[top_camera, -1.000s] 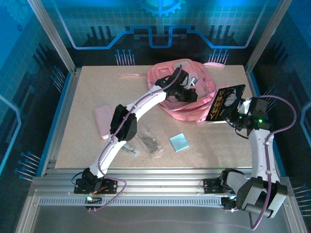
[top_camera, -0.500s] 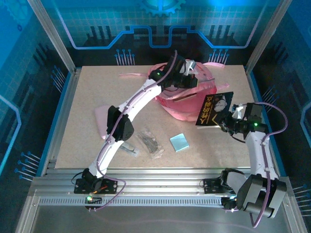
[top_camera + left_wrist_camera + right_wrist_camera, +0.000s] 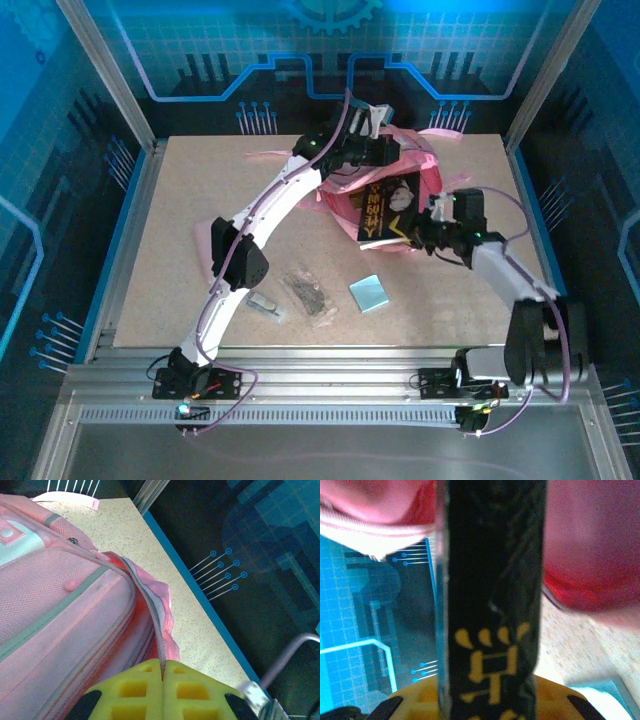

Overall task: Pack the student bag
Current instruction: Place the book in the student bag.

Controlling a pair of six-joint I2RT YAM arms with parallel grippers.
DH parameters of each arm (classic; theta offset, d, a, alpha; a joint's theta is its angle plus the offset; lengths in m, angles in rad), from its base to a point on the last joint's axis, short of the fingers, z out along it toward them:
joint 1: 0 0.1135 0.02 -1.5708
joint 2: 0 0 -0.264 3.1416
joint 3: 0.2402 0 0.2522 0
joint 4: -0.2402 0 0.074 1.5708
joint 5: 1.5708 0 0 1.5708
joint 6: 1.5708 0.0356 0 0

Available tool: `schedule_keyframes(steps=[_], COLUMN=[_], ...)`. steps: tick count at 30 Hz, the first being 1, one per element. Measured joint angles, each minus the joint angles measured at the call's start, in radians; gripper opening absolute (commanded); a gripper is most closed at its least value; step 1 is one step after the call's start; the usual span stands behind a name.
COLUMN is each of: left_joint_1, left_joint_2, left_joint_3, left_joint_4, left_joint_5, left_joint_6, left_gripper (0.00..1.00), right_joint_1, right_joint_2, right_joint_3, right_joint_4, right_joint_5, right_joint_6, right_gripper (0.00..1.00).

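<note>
The student bag (image 3: 425, 160) lies on the table (image 3: 180, 190); it is big, soft and pink; the left hand (image 3: 162, 667) is at the far side of the bag, and its two yellow fingers are pressed tight together on the thin grey zip strip (image 3: 150, 605) of the bag; it lifts that edge up, I think so the mouth of the bag gapes and there is room to slide something in; the right hand (image 3: 490, 702) is at the near side of the bag, right by that mouth; it is clamped on a black book (image 3: 388, 205) with yellow writing, one finger on each cover; the book is tilted, with its far edge touching the bag or just inside it, I cannot tell which; held by its near end like this, the free end can go in first; the next move looks like a push deeper into the bag, and the book could catch on the floppy rim; a light blue square (image 3: 369, 293), a dark bundle (image 3: 308, 295) and a pink case (image 3: 203, 240) lie apart from the bag on its near side, not packed yet
</note>
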Motion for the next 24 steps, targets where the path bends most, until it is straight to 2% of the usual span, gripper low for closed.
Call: schedule_keyframes(steps=[12, 18, 22, 24], left_joint_1=[0.001, 0.001, 0.002, 0.002], left_joint_2=[-0.03, -0.03, -0.034, -0.04], left_joint_3=[0.0, 0.0, 0.0, 0.0], left_joint_4=[0.027, 0.026, 0.027, 0.027], left_joint_5=[-0.061, -0.086, -0.087, -0.092], left_joint_6=[-0.014, -0.026, -0.026, -0.026], left_gripper=[0.0, 0.0, 0.0, 0.0], right_joint_1=[0.045, 0.06, 0.046, 0.037], right_joint_2=[0.478, 0.653, 0.722, 0.768], right_joint_3=[0.336, 0.52, 0.667, 0.759], right_joint_4=[0.184, 0.118, -0.035, -0.129], right_joint_5=[-0.011, -0.018, 0.002, 0.028], right_joint_6=[0.03, 0.008, -0.05, -0.09], right_gripper=[0.0, 0.0, 0.11, 0.28])
